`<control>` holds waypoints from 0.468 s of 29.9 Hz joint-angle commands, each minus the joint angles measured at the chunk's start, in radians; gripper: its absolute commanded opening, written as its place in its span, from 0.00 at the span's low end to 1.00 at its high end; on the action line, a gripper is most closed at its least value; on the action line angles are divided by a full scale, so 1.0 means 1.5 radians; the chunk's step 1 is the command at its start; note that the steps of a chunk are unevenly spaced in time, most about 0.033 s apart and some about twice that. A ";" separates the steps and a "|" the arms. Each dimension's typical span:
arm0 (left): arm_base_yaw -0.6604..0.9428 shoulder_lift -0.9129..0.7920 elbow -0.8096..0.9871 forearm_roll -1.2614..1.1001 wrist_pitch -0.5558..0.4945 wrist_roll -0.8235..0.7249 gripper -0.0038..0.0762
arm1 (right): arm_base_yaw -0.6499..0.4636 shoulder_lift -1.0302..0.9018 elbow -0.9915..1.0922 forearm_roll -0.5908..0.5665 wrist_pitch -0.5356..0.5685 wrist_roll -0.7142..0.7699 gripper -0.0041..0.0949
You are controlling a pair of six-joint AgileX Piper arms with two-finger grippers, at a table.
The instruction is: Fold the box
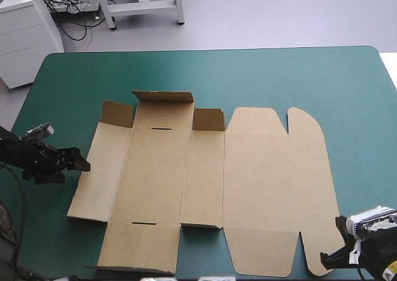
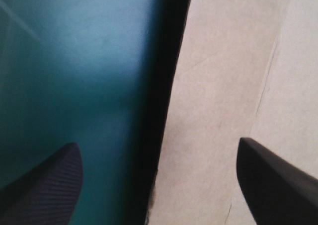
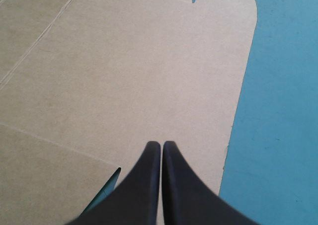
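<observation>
Brown box (image 1: pixel 248 182) lies mid-frame, mostly flat — left fingers (image 1: pixel 80 165) wide at its left edge, right fingers (image 1: pixel 330 258) pressed together lower right.

Left gripper (image 1: pixel 82 165) sits low at the left, pointing right, fingers spread wide. Right gripper (image 3: pixel 161 144) sits near right, fingers pressed together.

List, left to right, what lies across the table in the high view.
The left gripper, open at the left edge of the box → the box, a mostly flat brown sheet with small far flaps raised → the right gripper, shut at its near right corner.
</observation>
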 commanded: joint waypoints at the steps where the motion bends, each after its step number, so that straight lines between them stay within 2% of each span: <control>1: -0.001 -0.015 -0.020 -0.046 0.068 -0.007 0.79 | -0.005 0.009 -0.016 -0.006 -0.037 -0.006 0.04; 14: -0.112 -0.011 0.027 -0.005 0.069 -0.023 0.77 | -0.005 0.009 -0.016 -0.020 -0.036 -0.006 0.04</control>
